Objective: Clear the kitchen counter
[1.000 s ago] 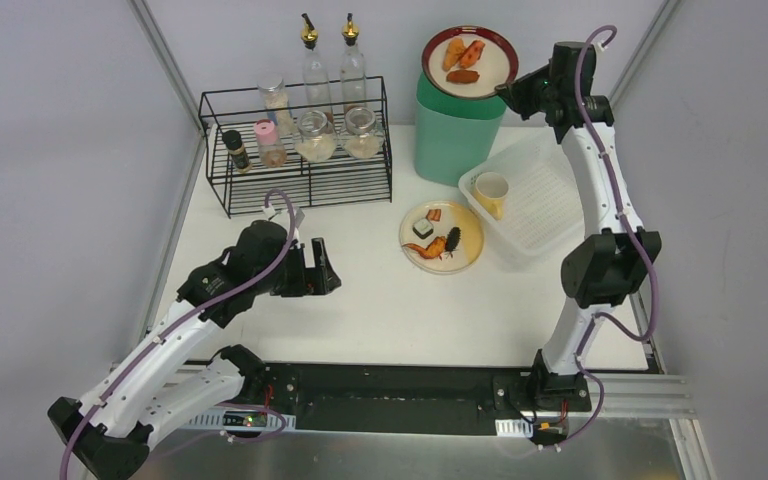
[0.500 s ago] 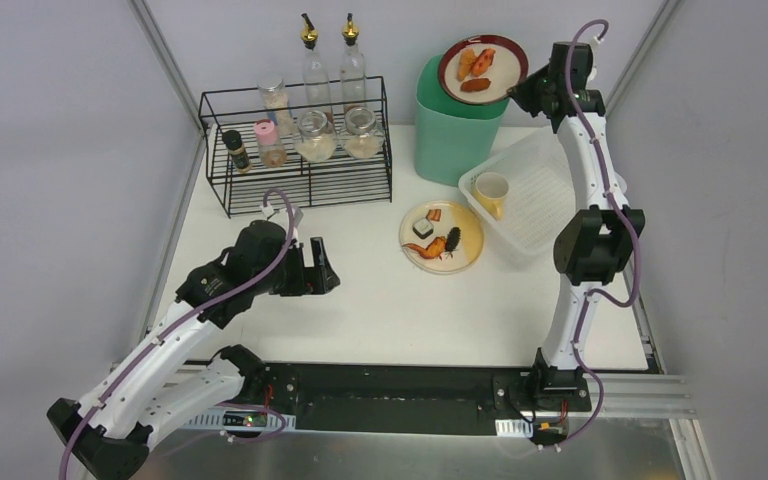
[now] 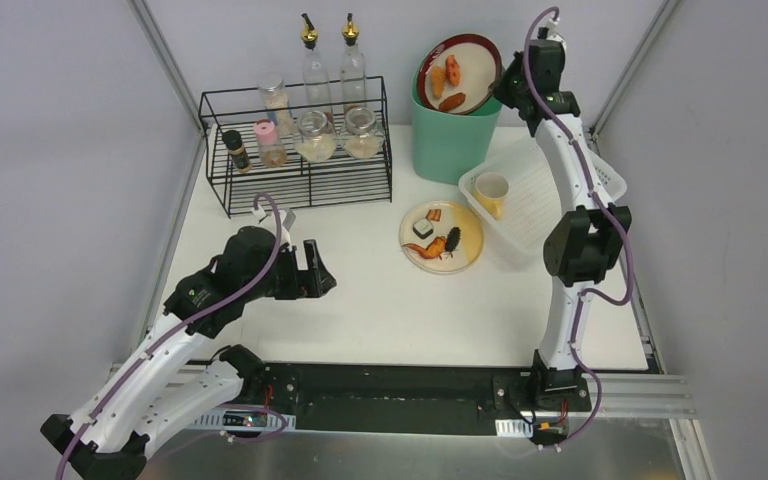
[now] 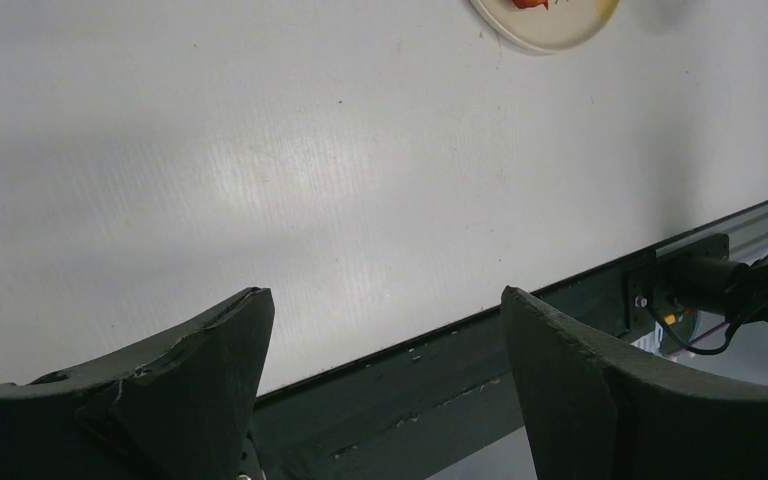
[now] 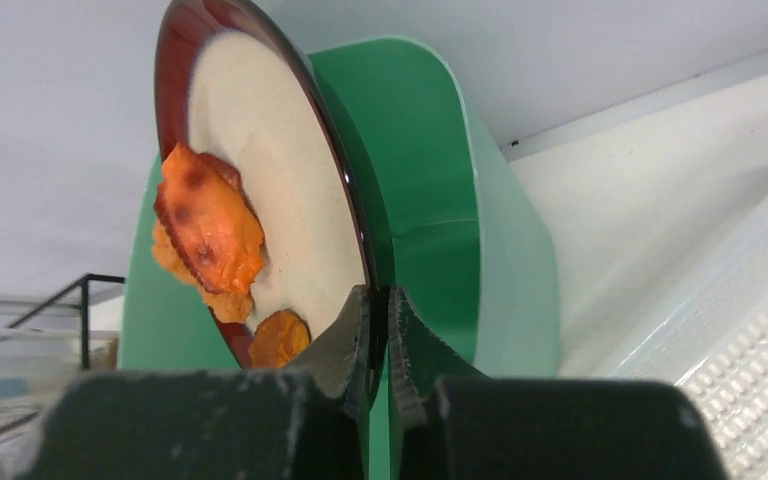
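Top external view: the right claw [image 3: 503,88] is clamped on the rim of a red-rimmed plate [image 3: 470,58], tipped steeply over the green bin [image 3: 445,140] at upper right, so the food [image 3: 452,72] leans toward the bin beneath. The left claw [image 3: 316,270] hovers spread open over the white desk [image 3: 360,320]. A second plate [image 3: 468,238] of scraps lies to its right with nothing between, and the basket [image 3: 550,205] sits just beyond.
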Controlling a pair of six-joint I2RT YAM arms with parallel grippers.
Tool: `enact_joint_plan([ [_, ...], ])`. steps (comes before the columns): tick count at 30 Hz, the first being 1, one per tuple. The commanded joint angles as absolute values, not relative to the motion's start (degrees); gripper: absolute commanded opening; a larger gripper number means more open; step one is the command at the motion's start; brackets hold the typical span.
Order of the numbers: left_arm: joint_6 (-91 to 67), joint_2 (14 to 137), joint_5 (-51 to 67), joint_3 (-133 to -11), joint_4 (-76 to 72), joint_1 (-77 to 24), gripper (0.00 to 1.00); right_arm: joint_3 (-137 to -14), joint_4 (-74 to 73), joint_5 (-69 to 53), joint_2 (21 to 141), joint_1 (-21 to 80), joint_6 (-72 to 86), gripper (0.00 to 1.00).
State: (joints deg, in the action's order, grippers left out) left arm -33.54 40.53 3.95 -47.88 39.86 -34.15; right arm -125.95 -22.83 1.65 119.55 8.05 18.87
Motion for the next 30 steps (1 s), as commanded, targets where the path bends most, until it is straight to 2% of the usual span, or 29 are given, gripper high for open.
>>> enact_joint_plan([
  [1,-33.31,39.03,3.03,-47.23,40.66,-34.45,0.86,-123.73,-2.06,4.07,111.99,10.32,11.91,0.0],
  [13,-32.87,38.18,2.62,-47.24,41.57,-34.45,0.87,-120.37,6.14,8.7,109.2,14.93,-3.87,0.0],
  [19,-32.76,38.58,2.51,-47.34,41.57,-34.45,0.87,-114.37,16.38,12.96,106.23,18.4,-15.9,0.0],
  [30,-32.52,39.72,2.19,-47.9,41.58,-34.45,0.87,-119.62,23.01,18.59,107.06,21.49,-28.77,0.0],
])
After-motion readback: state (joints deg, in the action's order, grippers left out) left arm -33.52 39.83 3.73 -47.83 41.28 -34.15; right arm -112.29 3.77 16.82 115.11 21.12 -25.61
